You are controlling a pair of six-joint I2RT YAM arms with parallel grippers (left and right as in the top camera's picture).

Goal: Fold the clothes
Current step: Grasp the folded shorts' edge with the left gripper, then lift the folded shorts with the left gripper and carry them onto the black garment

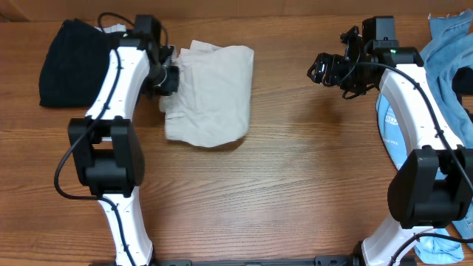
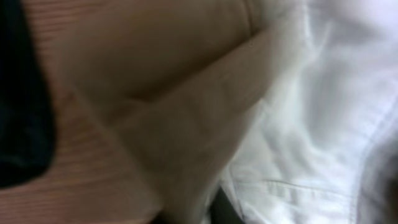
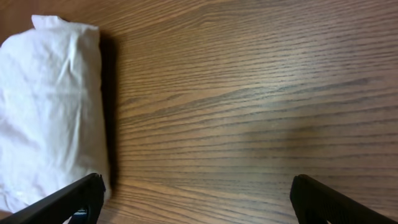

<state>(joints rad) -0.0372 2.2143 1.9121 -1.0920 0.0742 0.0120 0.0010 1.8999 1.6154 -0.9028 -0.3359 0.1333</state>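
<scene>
Here the folded shorts (image 1: 214, 92) lie left of centre on the table (image 1: 295, 170), the left gripper (image 1: 168, 80) at their edge, clamped or not I cannot tell, the right gripper (image 1: 319, 70) spread apart beyond them.

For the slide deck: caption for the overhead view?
Left fingers at the edge of the folded beige shorts; right fingers open over the table.

Right claw (image 3: 196, 190) spread wide; left claw (image 1: 168, 80) low, jaws hidden.
</scene>
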